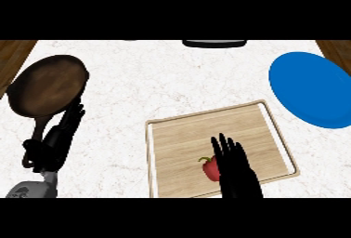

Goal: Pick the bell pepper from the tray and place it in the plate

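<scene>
Bell pepper, small, red and glossy with a green stem, lies near the wooden tray's near edge, the right hand just beside it, fingers straight and open. Curling round its rounded body should precede lifting toward the smooth blue plate far right. The left hand rests open by a dark frying pan on the marbled white table.

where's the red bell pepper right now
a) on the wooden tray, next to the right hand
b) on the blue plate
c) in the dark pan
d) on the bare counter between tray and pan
a: the bell pepper lies on the wooden tray, partly hidden by the right hand; the blue plate and the pan hold nothing.
</scene>
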